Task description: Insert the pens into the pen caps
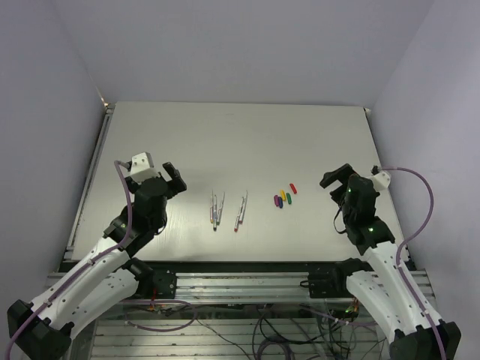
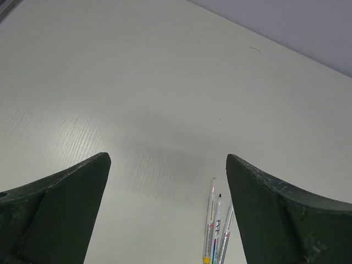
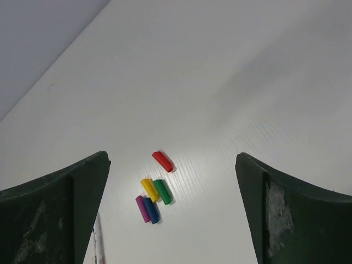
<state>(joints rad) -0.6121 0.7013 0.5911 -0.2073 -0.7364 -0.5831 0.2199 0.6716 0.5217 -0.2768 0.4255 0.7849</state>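
Thin grey-white pens lie on the white table [image 1: 240,135] in two small bunches, one [image 1: 217,210] to the left of the other [image 1: 241,212]. Three of these pens [image 2: 212,220] show low in the left wrist view. The pen caps lie loose to their right: red [image 3: 163,161], yellow [image 3: 149,189], green [image 3: 163,191], magenta [image 3: 142,208] and blue [image 3: 151,209], a tight cluster [image 1: 283,196] from above. My left gripper [image 1: 176,178] [image 2: 168,158] hangs open left of the pens, holding nothing. Right of the caps my right gripper [image 1: 335,180] [image 3: 172,156] is open and empty too.
Purple cables [image 1: 420,187] loop off both wrists. A metal rail [image 1: 240,281] carries the arm bases along the table's near edge. Grey walls close in the table at the back and on both sides.
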